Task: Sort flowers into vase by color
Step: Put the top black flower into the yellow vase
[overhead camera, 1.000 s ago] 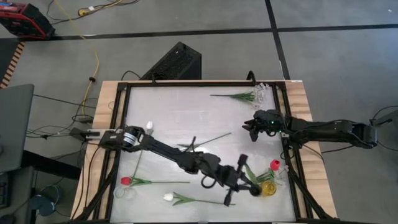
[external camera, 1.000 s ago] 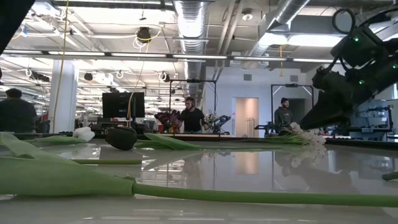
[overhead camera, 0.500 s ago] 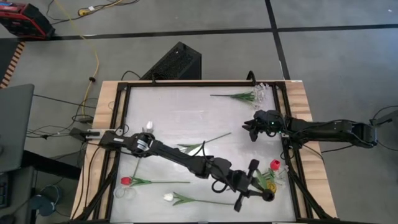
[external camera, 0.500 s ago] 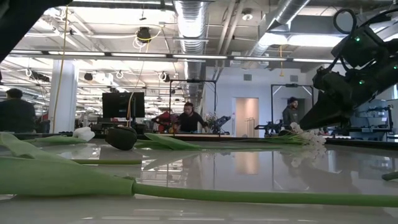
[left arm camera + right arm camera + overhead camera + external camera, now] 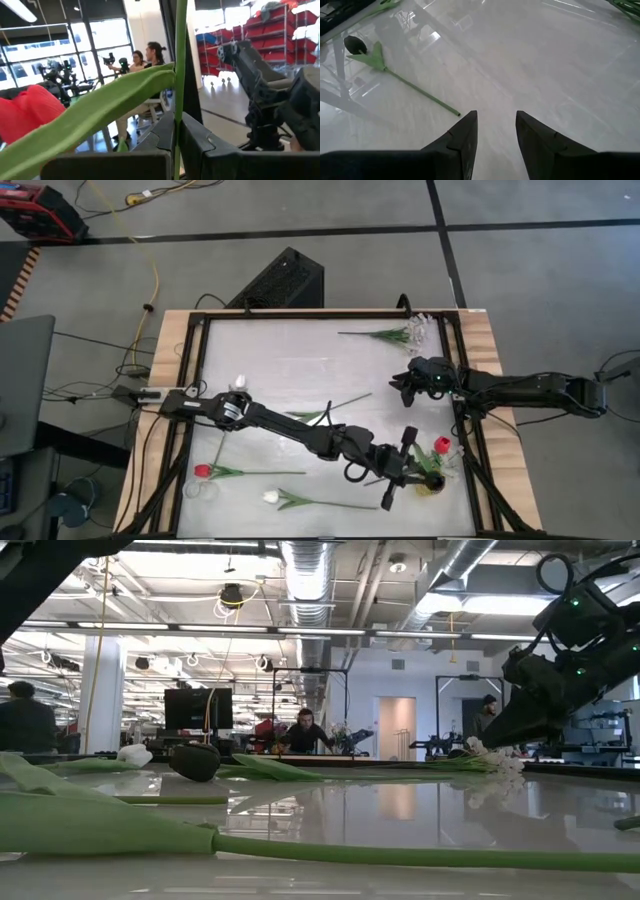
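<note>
The left gripper point(image 5: 408, 476), clenched on a green flower stem point(image 5: 179, 75), hovers beside the red tulip point(image 5: 441, 444); the right gripper point(image 5: 493, 131) waits released.

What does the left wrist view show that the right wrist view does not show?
Only the left wrist view shows a green stem clamped between the left tool's fingers, a red tulip head beside it, and people in the room behind. Only the right wrist view shows the open right tool above the white table and a near-black tulip lying on it. Both show flowers and dark fingers.
</note>
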{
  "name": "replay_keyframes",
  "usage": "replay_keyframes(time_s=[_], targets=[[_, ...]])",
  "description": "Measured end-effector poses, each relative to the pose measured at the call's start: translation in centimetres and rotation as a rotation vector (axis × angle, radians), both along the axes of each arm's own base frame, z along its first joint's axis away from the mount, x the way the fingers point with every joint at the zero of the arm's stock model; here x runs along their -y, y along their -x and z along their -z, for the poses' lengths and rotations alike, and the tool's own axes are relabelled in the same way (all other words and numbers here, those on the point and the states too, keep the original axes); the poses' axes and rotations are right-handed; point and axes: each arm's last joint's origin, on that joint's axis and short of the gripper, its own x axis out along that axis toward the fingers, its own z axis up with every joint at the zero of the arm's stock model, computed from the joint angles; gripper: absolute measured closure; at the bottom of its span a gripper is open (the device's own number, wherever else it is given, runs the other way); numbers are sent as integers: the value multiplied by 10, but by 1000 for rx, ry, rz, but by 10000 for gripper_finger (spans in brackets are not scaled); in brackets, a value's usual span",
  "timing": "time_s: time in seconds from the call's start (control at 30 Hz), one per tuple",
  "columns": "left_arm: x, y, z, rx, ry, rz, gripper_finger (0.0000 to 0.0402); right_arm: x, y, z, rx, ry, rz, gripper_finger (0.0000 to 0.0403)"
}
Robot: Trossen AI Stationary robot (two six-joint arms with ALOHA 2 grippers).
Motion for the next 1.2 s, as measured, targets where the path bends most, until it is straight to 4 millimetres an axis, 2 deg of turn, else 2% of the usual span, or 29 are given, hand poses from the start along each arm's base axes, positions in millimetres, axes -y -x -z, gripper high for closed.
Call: replay_keyframes(time_s=[0.27, 0.43, 0.7, 1.07, 1.2], targets=[[0, -1, 3, -41, 6, 8, 401, 1, 0, 0, -2, 10, 16, 244], [-1, -3, 11, -47, 17, 22, 401, 1, 0, 0, -1, 12, 19, 244], [-9, -5, 9, -51, 54, 47, 401, 1, 0, 0, 0, 13, 19, 244], [-18, -5, 16, -39, 143, 65, 401, 2, 0, -1, -5, 29, 41, 243], [-21, -9, 26, 9, 184, 74, 401, 2, 0, -1, -6, 35, 52, 243]])
